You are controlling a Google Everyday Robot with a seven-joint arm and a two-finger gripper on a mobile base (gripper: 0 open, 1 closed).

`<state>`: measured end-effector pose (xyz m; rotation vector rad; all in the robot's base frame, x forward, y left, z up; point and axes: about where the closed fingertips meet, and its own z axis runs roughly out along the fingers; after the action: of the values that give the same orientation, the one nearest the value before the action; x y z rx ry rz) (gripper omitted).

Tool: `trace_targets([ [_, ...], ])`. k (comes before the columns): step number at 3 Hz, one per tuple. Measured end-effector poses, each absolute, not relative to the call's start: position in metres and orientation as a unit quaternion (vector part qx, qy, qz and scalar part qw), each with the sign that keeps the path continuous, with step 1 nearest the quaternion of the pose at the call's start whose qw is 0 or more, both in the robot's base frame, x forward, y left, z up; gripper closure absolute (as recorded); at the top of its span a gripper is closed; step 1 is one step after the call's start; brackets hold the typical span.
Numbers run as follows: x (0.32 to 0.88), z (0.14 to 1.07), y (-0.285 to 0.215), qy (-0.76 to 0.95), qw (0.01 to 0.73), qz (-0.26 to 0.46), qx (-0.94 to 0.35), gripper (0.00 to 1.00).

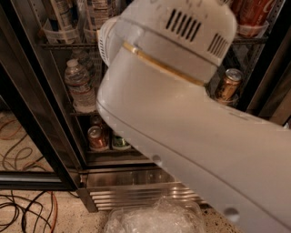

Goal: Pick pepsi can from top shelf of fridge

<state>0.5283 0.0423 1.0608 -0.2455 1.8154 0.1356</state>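
My white arm (pixel 182 118) fills most of the camera view and covers the middle of the open fridge (pixel 41 136). The gripper is out of view, somewhere beyond the arm's vented housing (pixel 182 32). Only the two ends of the top shelf (pixel 59 44) show, with clear cup-like holders (pixel 57 32) at the left and red Coca-Cola cans (pixel 252 13) at the right. The pepsi can is hidden: I cannot make it out among the cans.
A water bottle (pixel 79 86) stands on the middle rack. A red can (pixel 96 138) and a green can (pixel 119 142) sit on the bottom rack, and a gold can (pixel 227 84) higher up at the right. Below lie the ribbed steel base (pixel 132 195), crinkled clear plastic (pixel 154 218) and floor cables (pixel 22 214).
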Motion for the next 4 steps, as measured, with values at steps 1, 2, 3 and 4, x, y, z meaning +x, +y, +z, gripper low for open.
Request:
trace_targets([
  [1,0.541,1.063,0.041,0.78,0.615,0.051,-0.105,0.37],
  [2,0.537,1.072,0.044,0.773,0.623,0.044,-0.112,0.29],
  [3,0.532,1.083,0.049,0.767,0.63,0.039,-0.118,0.33],
  [4,0.526,1.094,0.055,0.76,0.637,0.035,-0.124,0.34],
])
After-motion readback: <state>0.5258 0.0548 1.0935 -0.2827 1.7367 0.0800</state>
